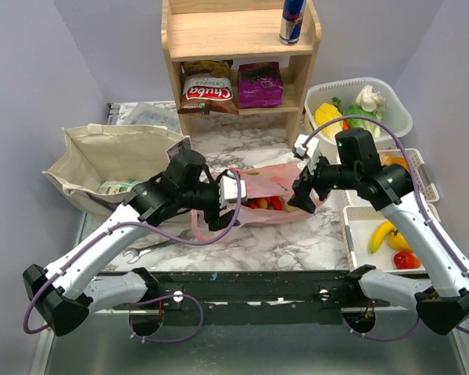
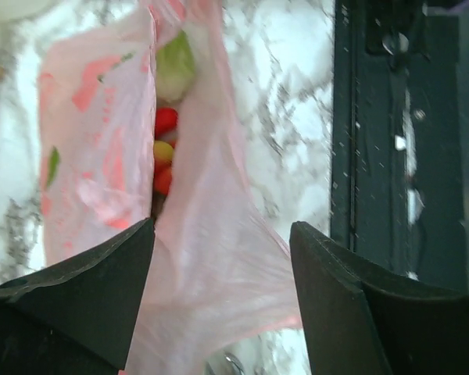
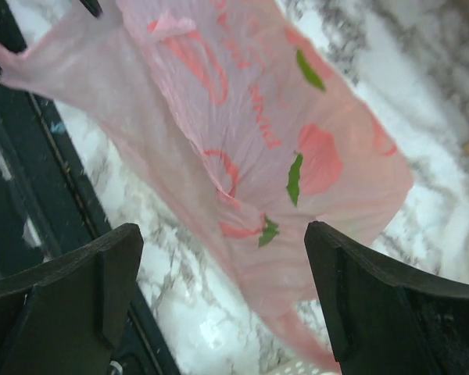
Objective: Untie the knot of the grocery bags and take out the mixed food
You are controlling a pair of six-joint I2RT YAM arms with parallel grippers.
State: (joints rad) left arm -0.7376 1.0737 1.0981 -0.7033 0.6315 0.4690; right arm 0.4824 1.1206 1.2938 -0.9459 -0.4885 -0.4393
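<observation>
The pink bag (image 1: 267, 187) lies on the marble in the middle, with its mouth toward the left arm. Red and green food (image 2: 166, 125) shows through the open mouth. No knot shows in any view. My left gripper (image 1: 219, 209) is open at the bag's left end, and loose pink plastic (image 2: 211, 266) runs between its fingers (image 2: 86, 305). My right gripper (image 1: 303, 195) is open just over the bag's right end, with the printed pink side (image 3: 266, 156) below it. The beige tote (image 1: 102, 160) lies at the left, behind the left arm.
A white tray (image 1: 359, 223) at the right holds a banana (image 1: 381, 234) and a red fruit (image 1: 406, 259). A white basket (image 1: 391, 109) of vegetables stands behind it. A wooden shelf (image 1: 234, 35) at the back holds a Chuba bag (image 1: 207, 92) and a can (image 1: 292, 19). A wrench (image 1: 144, 251) lies near the front rail.
</observation>
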